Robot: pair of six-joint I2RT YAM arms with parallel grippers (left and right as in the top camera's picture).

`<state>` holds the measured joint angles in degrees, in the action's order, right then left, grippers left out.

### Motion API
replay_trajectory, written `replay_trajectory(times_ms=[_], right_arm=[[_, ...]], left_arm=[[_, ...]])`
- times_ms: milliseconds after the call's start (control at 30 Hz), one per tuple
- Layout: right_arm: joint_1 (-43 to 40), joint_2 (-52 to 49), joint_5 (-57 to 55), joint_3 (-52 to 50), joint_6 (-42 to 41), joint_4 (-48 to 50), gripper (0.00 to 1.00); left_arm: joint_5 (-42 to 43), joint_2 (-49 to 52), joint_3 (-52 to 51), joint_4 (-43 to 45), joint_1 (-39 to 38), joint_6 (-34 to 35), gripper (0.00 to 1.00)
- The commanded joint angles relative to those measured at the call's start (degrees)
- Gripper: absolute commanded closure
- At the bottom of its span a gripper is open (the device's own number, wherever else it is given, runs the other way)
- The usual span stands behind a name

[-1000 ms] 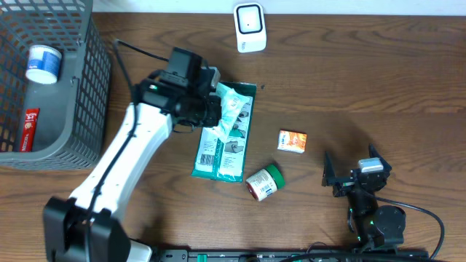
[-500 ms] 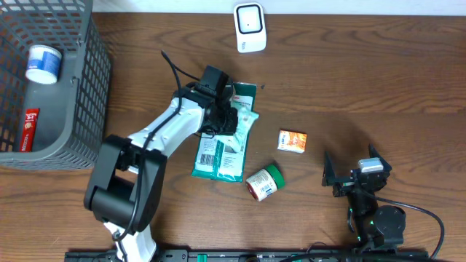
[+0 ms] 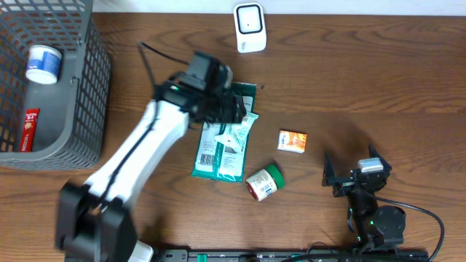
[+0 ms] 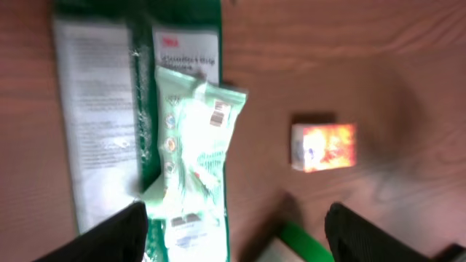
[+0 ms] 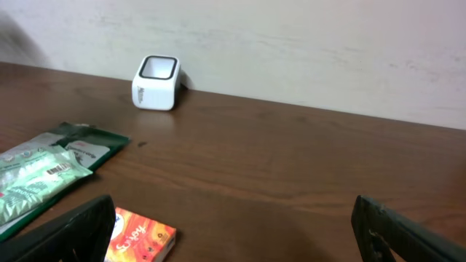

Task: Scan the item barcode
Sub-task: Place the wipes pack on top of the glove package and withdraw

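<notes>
The left gripper (image 4: 237,231) is opened wide over the pale green pack (image 4: 193,160) near the scanner (image 3: 250,28). Its barcode (image 4: 217,110) could be covered by a finger.

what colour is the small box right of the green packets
Orange. The small box shows best in the overhead view, lying flat on the wood.

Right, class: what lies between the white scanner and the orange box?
Nothing. Only bare wooden table runs between the scanner and the box, as the overhead and right wrist views both show.
</notes>
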<state>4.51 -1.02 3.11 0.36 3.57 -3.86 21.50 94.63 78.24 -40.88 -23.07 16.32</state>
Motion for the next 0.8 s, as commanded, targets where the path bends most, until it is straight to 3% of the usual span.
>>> replay_trajectory(times_ms=[0,100,233,500,767], right_arm=[[-0.5,0.2,-0.1,0.0,-0.3,-0.2,0.01],[-0.5,0.2,-0.1,0.0,-0.3,-0.2,0.01],[-0.5,0.2,-0.1,0.0,-0.3,-0.2,0.01],[-0.5,0.2,-0.1,0.0,-0.3,-0.2,0.01],[-0.5,0.2,-0.1,0.0,-0.3,-0.2,0.01]], left_arm=[[-9.6,-4.3,15.8,-12.1,4.3,-3.0,0.21],[-21.3,-4.2,30.6,-23.8,9.8,-5.4,0.21],[-34.1,-4.2,42.1,-29.5,19.8,-6.4,0.21],[-35.7,-0.7,41.0,-27.1,43.2,-6.4,0.21],[-35.7,13.1,40.9,-26.1,54.1,-10.8,0.26]])
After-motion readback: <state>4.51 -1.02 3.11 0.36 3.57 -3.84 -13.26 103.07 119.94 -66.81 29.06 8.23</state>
